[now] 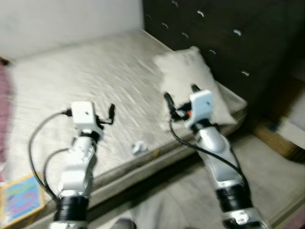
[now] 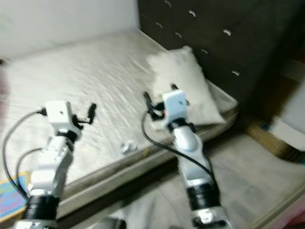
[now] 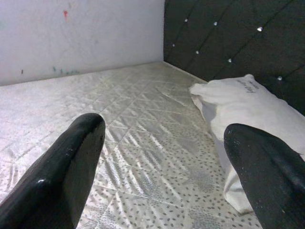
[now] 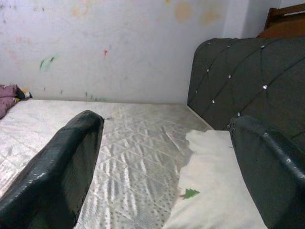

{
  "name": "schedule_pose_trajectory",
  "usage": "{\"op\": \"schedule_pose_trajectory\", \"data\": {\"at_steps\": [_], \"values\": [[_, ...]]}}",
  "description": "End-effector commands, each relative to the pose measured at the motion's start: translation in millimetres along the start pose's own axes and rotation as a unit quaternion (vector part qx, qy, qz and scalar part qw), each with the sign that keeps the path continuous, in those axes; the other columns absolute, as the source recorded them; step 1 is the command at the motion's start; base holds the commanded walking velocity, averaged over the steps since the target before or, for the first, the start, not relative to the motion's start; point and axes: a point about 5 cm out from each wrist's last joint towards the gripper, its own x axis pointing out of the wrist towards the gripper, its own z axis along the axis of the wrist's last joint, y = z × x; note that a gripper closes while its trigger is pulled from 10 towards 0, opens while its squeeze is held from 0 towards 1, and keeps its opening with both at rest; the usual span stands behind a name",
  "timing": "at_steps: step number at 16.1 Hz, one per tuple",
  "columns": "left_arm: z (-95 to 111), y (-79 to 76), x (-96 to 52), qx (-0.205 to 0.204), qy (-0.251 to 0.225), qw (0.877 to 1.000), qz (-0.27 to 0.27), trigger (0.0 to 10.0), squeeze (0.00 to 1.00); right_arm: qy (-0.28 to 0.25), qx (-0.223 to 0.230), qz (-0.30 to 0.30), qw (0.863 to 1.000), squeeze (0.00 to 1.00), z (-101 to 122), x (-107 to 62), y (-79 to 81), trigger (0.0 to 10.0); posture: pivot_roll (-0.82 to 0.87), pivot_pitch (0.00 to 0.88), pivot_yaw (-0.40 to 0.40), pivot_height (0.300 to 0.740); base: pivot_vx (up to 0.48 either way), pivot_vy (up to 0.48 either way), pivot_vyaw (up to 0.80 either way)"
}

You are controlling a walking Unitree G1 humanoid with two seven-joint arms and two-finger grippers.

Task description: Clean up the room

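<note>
**Both arms raised over the bed, nothing in hand yet**

The robot is standing at the long edge of the mattress (image 1: 95,76), and everything below is placed against that mattress. The left gripper (image 1: 108,114) is hanging over its near half, fingers spread wide with nothing between them, as the left wrist view is showing. The right gripper (image 1: 180,101) is hovering over the near end of the pillow (image 1: 190,76), fingers likewise spread and empty. The pillow is lying at the mattress's right end, against the dark tufted headboard (image 1: 214,33).

The likeliest piece of clutter is a small crumpled scrap (image 1: 138,148), sitting on the mattress close to its near edge, between the two arms and touching neither. At the far left end a purple cloth (image 4: 9,98) is bunched up, and a colourful book (image 1: 19,198) is lying on the mattress at the near left corner.

What could go wrong: the head views are blurring, so a reach judged from them may be landing beside the scrap. It looks light; a finger brushing it could be nudging it over the edge onto the floor.

No bin or basket is appearing, so I am seeing no place to drop anything.
</note>
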Motion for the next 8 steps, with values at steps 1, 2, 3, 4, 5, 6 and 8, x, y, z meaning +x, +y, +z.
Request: {"op": "schedule_pose_trajectory", "data": {"at_steps": [1, 2, 3, 4, 5, 6, 8], "values": [[4.0, 1.4, 1.1, 0.006, -0.009, 1.0, -0.001, 10.0, 0.0, -0.004, 0.014, 0.001, 1.0, 0.0, 0.6, 0.4, 1.6, 10.0, 0.01, 0.0, 0.021, 0.74, 0.0, 0.0, 0.0], [4.1, 1.3, 1.0, 0.006, -0.01, 1.0, -0.003, 10.0, 0.0, -0.005, 0.017, 0.001, 1.0, 0.0, 0.7, 0.3, 1.7, 10.0, 0.01, 0.0, 0.021, 0.74, 0.0, 0.0, 0.0], [4.2, 1.1, 1.1, 0.005, -0.011, 1.0, -0.004, 10.0, 0.0, -0.004, 0.016, 0.001, 1.0, 0.0, 0.5, 0.3, 1.6, 10.0, 0.01, 0.0, 0.021, 0.74, 0.0, 0.0, 0.0], [4.7, 0.9, 1.0, 0.002, -0.013, 1.0, -0.008, 10.0, 0.0, -0.003, 0.015, 0.001, 1.0, 0.0, 0.5, 0.4, 1.5, 10.0, 0.01, 0.0, 0.019, 0.74, 0.0, 0.0, 0.0], [4.9, 1.0, 0.8, 0.002, -0.014, 1.0, -0.009, 10.0, 0.0, -0.004, 0.015, 0.001, 1.0, 0.0, 0.6, 0.3, 1.4, 10.0, 0.01, 0.0, 0.019, 0.74, 0.0, 0.0, 0.0], [5.0, 0.8, 0.4, 0.0, -0.015, 1.0, -0.009, 10.0, 0.0, -0.003, 0.016, 0.002, 1.0, 0.0, 0.1, 0.2, 1.1, 10.0, 0.01, 0.0, 0.018, 0.74, 0.0, 0.0, 0.0], [5.3, 0.6, 0.4, -0.001, -0.017, 1.0, -0.01, 10.0, 0.0, -0.003, 0.015, 0.003, 1.0, 0.0, 0.1, 0.5, 1.3, 10.0, 0.01, 0.0, 0.018, 0.74, 0.0, 0.0, 0.0]]}}
